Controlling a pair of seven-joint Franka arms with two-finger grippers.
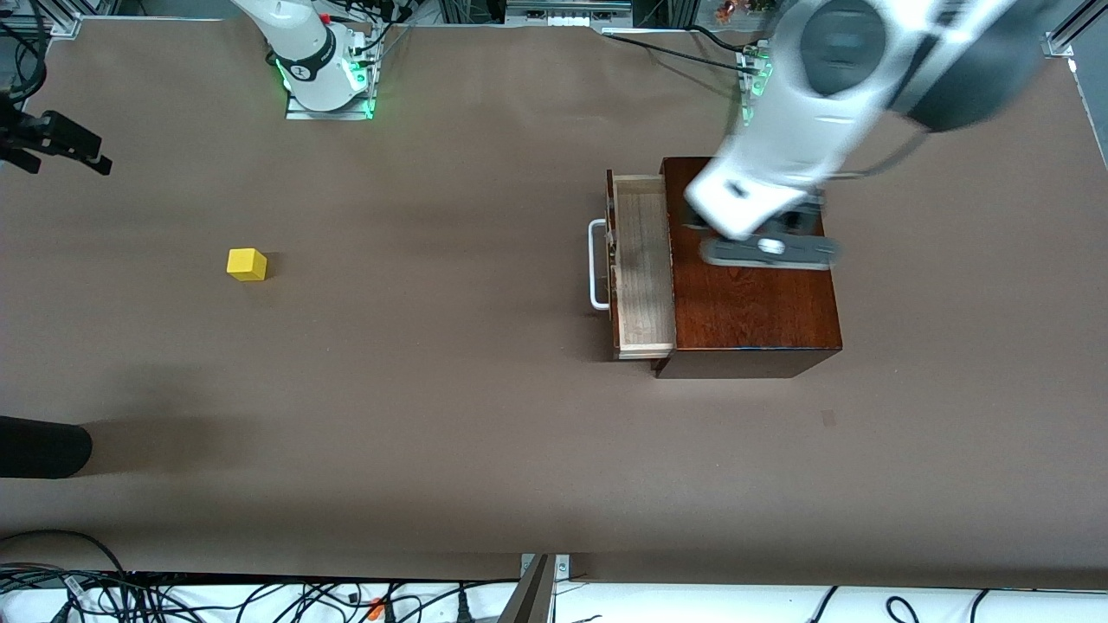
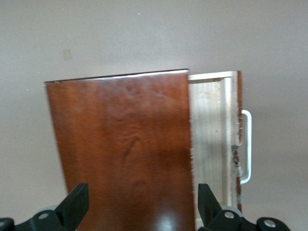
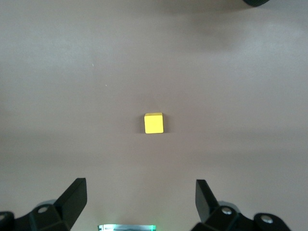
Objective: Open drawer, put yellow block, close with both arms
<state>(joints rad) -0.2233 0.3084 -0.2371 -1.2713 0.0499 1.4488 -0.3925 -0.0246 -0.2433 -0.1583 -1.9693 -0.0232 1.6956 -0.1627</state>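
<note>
1. Front view: the whole tabletop (image 1: 485, 433) shows, with the wooden box (image 1: 762, 320) toward the left arm's end and the yellow block (image 1: 247, 264) toward the right arm's end, well apart. The right gripper's fingers show here at the far left edge; the right arm's base (image 1: 316, 65) stands at the table's robot-side edge.
2. Right wrist view: the right gripper (image 3: 140, 199) hangs high over the yellow block (image 3: 154, 123), fingers (image 3: 74, 195) spread wide and released, nothing between them. The block sits alone on bare tabletop, square to the camera.
3. Left wrist view: the left gripper (image 2: 142, 202) hovers over the box's glossy top (image 2: 125, 144), fingers (image 2: 77, 199) spread apart, holding nothing. This view shows the grain of the lid and the scuffed drawer front, which the front view gives only coarsely.
4. Left arm (image 1: 822, 95): reaches from its base down over the box, its gripper (image 1: 769, 249) above the lid, clear of the handle.
5. Drawer (image 1: 642, 264): pulled partly out of the box toward the right arm's end. White bar handle (image 1: 597, 264) on its dark front. The pale-wood tray holds nothing visible.
</note>
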